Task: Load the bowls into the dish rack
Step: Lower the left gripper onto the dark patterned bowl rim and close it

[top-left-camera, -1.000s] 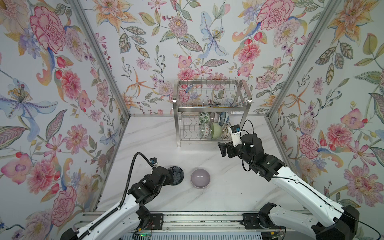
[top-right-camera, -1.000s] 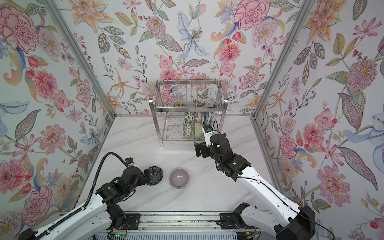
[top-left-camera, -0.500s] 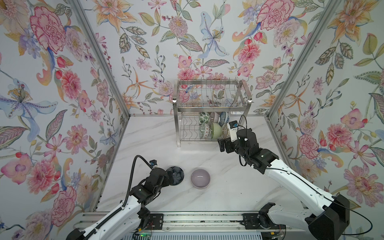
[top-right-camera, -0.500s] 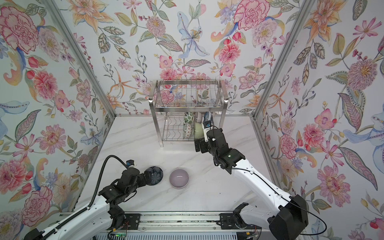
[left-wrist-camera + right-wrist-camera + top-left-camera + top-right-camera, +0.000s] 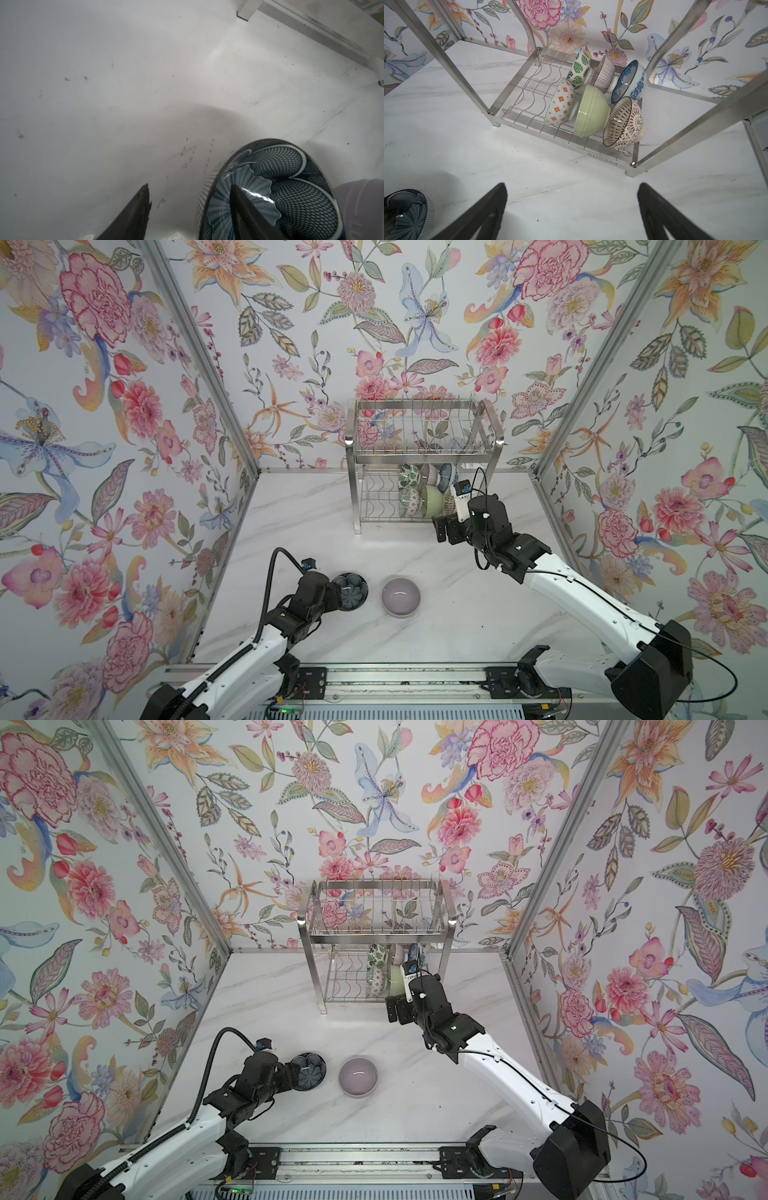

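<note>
A dark flower bowl (image 5: 352, 590) (image 5: 309, 1070) and a lilac bowl (image 5: 401, 598) (image 5: 358, 1077) stand upright side by side near the table's front. My left gripper (image 5: 190, 187) (image 5: 336, 594) straddles the dark flower bowl's (image 5: 280, 182) near rim, one finger inside and one outside; it is open, with a gap between the outer finger and the wall. The dish rack (image 5: 419, 457) (image 5: 374, 937) stands at the back; its lower shelf (image 5: 571, 143) holds several bowls on edge, among them green (image 5: 591, 110) and brown lattice (image 5: 623, 122). My right gripper (image 5: 572, 185) (image 5: 446, 529) hangs open and empty just before that shelf.
The rack's left half of the wavy lower shelf (image 5: 529, 89) is bare, and its upper basket (image 5: 419, 427) holds no bowls. Steel legs (image 5: 446, 60) flank the shelf opening. Flowered walls close the table on three sides; a rail (image 5: 382, 676) runs along the front.
My left gripper's jaws have narrowed around the dark flower bowl's rim. The right gripper has drawn a little nearer the rack. Neither bowl on the table has moved.
</note>
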`<state>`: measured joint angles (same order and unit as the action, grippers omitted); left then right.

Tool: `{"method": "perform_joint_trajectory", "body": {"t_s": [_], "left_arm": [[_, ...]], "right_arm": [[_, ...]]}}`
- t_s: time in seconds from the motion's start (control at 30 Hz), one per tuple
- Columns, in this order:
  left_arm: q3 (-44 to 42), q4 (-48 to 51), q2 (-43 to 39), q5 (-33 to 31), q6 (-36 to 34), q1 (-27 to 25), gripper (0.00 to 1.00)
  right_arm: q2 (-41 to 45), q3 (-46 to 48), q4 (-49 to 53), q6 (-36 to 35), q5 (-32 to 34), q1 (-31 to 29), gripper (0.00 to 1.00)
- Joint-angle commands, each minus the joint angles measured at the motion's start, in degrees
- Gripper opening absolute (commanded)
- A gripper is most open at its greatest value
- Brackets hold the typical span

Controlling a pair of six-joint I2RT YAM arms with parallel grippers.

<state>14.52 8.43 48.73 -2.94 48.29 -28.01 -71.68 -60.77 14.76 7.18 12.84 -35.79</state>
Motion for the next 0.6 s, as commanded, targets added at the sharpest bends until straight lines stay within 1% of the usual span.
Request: {"method": "perform_joint_trajectory", "body": {"t_s": [0.0,0.2,0.37,0.43,0.57], "left_arm": [[-0.5,-1.5,0.7,1.7,-1.4,0.9,0.51],[-0.1,-1.7,1.4,2.4,-2.2,1.9,0.3],[0.8,-1.2,1.5,2.9,-3.4,2.4,0.07],[1.2,-0.7,1.5,2.9,-3.9,2.7,0.0],[1.9,-0.1,1.3,2.9,-4.4,2.9,0.0]], "right_arm": [[-0.8,-1.6,-0.1,0.7,0.5,0.5,0.99],[-1.5,-2.0,-0.2,0.5,0.4,0.5,0.99],[-2.0,-1.9,-0.3,0.3,0.3,0.7,0.99],[-1.9,-1.9,-0.2,0.3,0.2,0.8,0.99],[-1.3,-1.6,-0.2,0.3,0.3,0.8,0.99]]}}
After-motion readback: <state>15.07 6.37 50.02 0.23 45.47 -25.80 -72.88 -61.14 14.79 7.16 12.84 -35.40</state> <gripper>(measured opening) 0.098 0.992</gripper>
